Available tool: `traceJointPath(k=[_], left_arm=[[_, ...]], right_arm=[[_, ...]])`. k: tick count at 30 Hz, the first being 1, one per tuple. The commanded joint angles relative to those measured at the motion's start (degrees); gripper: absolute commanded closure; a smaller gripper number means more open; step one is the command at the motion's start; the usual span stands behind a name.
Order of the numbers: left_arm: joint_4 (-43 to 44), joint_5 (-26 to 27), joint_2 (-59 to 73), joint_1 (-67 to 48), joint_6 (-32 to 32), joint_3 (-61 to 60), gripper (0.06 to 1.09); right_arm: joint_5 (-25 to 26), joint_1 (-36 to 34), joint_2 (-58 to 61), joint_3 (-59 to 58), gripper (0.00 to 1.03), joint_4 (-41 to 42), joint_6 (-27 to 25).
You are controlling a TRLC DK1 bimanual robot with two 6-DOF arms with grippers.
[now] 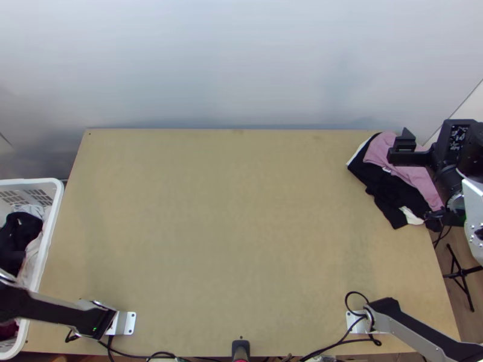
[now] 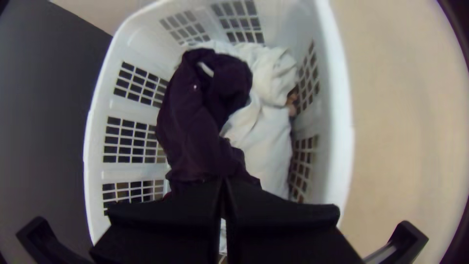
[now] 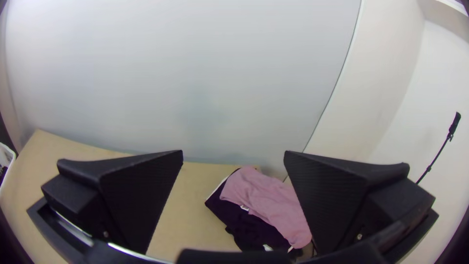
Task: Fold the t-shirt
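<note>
My left gripper (image 1: 12, 260) is over the white basket (image 1: 53, 226) at the table's left. In the left wrist view, my left gripper (image 2: 223, 183) is shut on a bunched dark garment (image 2: 188, 124), beside white cloth (image 2: 266, 142). At the table's back right corner my right gripper (image 1: 403, 149) is held above a pile with a pink garment (image 1: 389, 151) over black clothing (image 1: 386, 193). In the right wrist view, my right gripper (image 3: 233, 156) stands wide open and empty. Which piece is the t-shirt, I cannot tell.
The wooden table (image 1: 229, 229) stretches bare between basket and pile. A pale wall (image 1: 241, 60) rises behind its back edge. Cables (image 1: 338, 344) run along the near edge, and a black stand (image 1: 460, 271) is on the floor at the right.
</note>
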Motion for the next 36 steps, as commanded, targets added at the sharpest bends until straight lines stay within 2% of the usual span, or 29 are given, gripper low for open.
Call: traceJointPath(k=[1, 5, 8, 13, 16, 18, 21, 25, 29, 34, 36], left_arm=[[-17.2, 8.0, -21.8, -7.2, -6.3, -0.7, 1.05], [-25.7, 9.2, -32.7, -18.3, -11.7, -0.5, 1.05], [-30.0, 9.1, -37.7, -29.8, -19.0, 3.1, 1.05], [-33.6, 9.2, -39.6, -53.4, -39.9, 11.8, 1.05], [-28.6, 8.6, -41.7, -68.4, -53.7, 11.5, 1.05], [-24.5, 8.6, -42.7, -77.3, -59.9, 10.1, 1.05], [-22.0, 8.8, -39.4, -84.3, -61.7, 12.1, 1.05], [-20.1, 8.4, -33.2, -96.5, -60.8, 17.4, 1.05], [-15.1, 4.7, -26.7, -112.5, -59.3, 21.0, 1.05], [-2.1, 2.2, -17.0, -126.6, -53.1, 17.1, 1.05], [4.2, 2.1, -11.7, -126.9, -54.5, 16.8, 1.05]], right_arm=[[-0.1, -0.4, -0.3, -0.2, 0.07, 0.1, 0.5], [-0.1, -1.5, -1.7, -1.4, 0.07, 0.1, 0.6], [-0.1, -1.7, -3.3, -2.4, 0.07, -0.1, 0.6], [0.0, -2.7, -6.6, -5.5, 0.07, -0.2, 0.6], [0.0, -3.4, -9.2, -9.0, 0.07, -0.2, 0.6], [0.0, -4.4, -11.5, -11.8, 0.07, -0.4, 0.3], [0.1, -6.7, -15.3, -16.4, 0.07, -1.9, 0.0], [0.0, -9.4, -21.5, -22.4, 0.07, -4.6, -1.3], [0.1, -11.6, -27.1, -27.4, 0.07, -7.6, -1.6], [-0.1, -15.7, -31.5, -32.6, 0.07, -10.4, -1.4], [-0.1, -17.4, -32.1, -32.7, 0.07, -10.4, -1.2]])
